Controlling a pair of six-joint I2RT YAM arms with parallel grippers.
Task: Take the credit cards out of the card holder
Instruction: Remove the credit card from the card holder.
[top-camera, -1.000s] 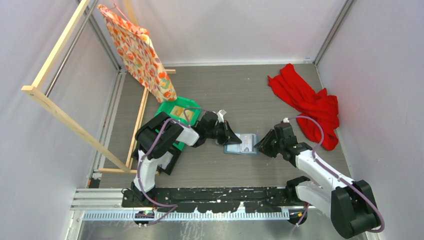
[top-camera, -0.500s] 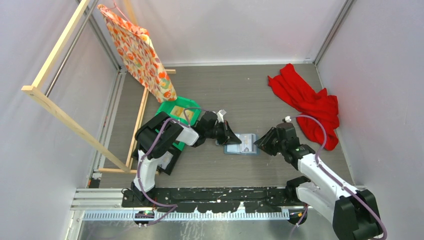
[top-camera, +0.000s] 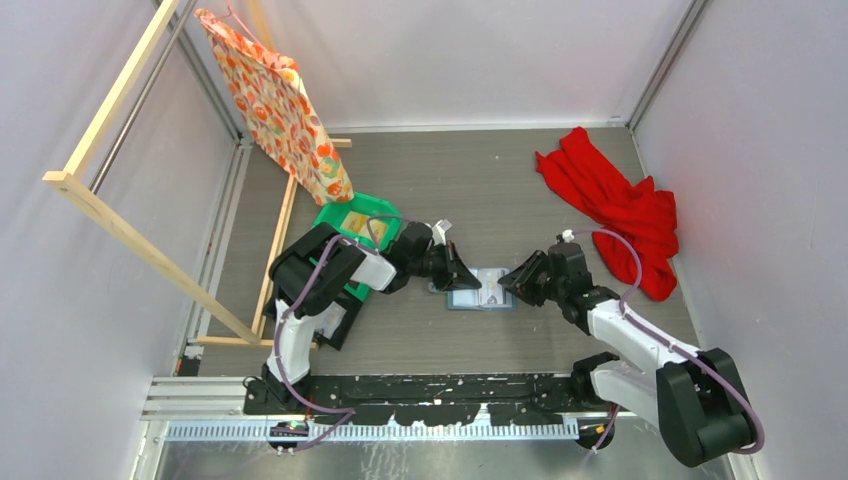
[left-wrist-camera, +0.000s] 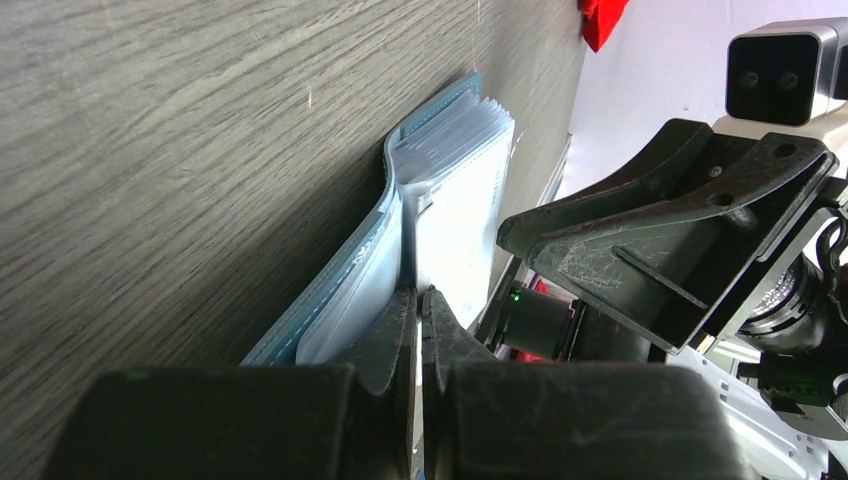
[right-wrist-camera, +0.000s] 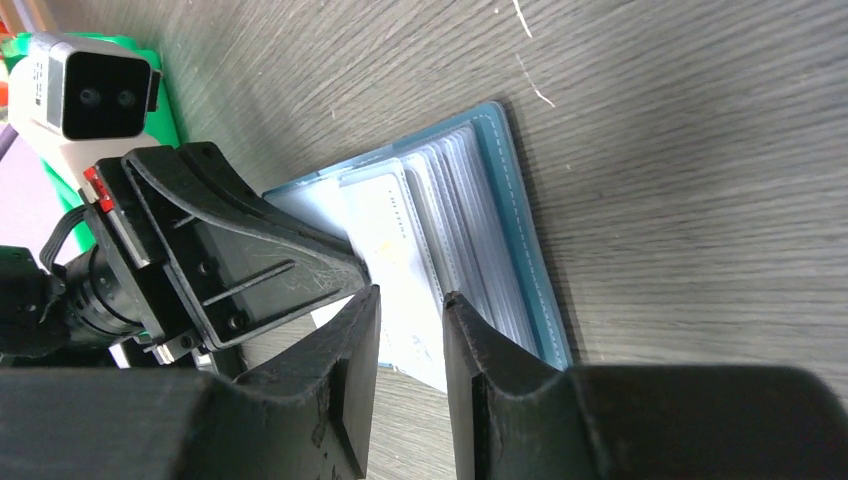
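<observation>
The blue-teal card holder lies open on the table between my two grippers. Its clear sleeves fan out, with a pale whitish card on top. No dark card shows. My left gripper is shut at the holder's middle; in the left wrist view the gripper pinches a thin layer beside the teal cover. My right gripper is at the holder's right side. In its wrist view the right gripper is open a little, its fingers straddling the near edge of the pale card, next to the teal cover.
A green bin sits behind the left arm. A red cloth lies at the back right. A wooden frame with a patterned bag stands along the left side. White walls close in the table.
My right gripper has moved left and now reaches over the holder's right side. The left gripper and the holder have stayed in place.
</observation>
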